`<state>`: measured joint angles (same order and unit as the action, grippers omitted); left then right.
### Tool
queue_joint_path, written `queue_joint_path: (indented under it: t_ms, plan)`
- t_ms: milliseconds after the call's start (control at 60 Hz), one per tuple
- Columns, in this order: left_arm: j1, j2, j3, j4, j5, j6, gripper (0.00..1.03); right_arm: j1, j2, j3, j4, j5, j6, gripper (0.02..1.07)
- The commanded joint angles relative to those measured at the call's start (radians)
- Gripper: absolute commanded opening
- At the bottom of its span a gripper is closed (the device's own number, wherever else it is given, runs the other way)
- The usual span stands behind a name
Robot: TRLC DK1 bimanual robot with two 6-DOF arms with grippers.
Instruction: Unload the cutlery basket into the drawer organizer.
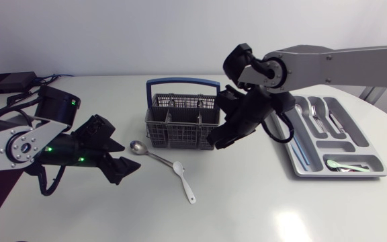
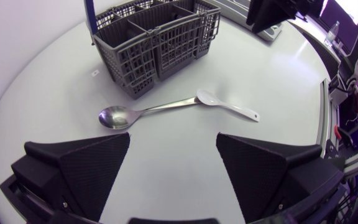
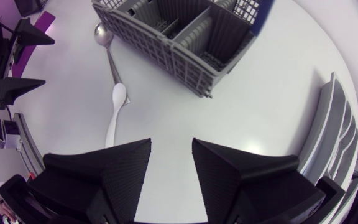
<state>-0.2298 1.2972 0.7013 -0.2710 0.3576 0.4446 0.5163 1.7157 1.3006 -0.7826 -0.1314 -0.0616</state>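
The grey cutlery basket point(image 1: 180, 119) with a blue handle stands mid-table; no cutlery shows inside it point(image 3: 185, 37). In front of it lie a metal spoon point(image 1: 146, 153) and a white spoon point(image 1: 185, 181), end to end on the table. My left gripper point(image 1: 127, 159) hovers left of the spoons, open and empty point(image 2: 174, 140), facing the metal spoon point(image 2: 114, 116) and the white spoon point(image 2: 225, 106). My right gripper point(image 1: 215, 140) hangs at the basket's right front corner, its fingers apart with nothing between them point(image 3: 171, 144). The grey drawer organizer point(image 1: 301, 165) lies at the right.
Several pieces of cutlery lie in the organizer's compartments, among them a pale spoon point(image 1: 345, 163) in the front one. A black box point(image 1: 9, 82) with cables sits at the back left. The organizer point(image 3: 331, 130) is just beside my right gripper.
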Motion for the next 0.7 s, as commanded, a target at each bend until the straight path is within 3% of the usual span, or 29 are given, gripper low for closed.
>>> queue_joint_path:
  t_ms: [0,67,267,400,600,683]
  plan:
    - [0.007,0.053,0.049,0.001,-0.006,-0.066,0.98,0.042,0.055,-0.006,-0.015,0.012,0.071,0.52]
    - [0.007,0.073,0.064,0.000,-0.009,-0.086,0.98,0.087,0.081,0.000,0.000,0.012,0.089,0.48]
    - [-0.005,0.131,0.086,0.009,-0.062,-0.116,0.98,0.166,0.159,-0.006,0.055,0.010,0.108,0.48]
    - [-0.019,0.177,0.083,0.064,-0.140,-0.138,0.98,0.225,0.226,0.002,0.102,0.021,0.129,0.48]
    - [-0.023,0.191,0.099,0.078,-0.164,-0.201,0.98,0.260,0.317,0.012,0.155,0.047,0.138,0.47]
    - [-0.057,0.205,0.107,0.076,-0.190,-0.211,0.98,0.269,0.341,0.017,0.174,0.059,0.138,0.45]
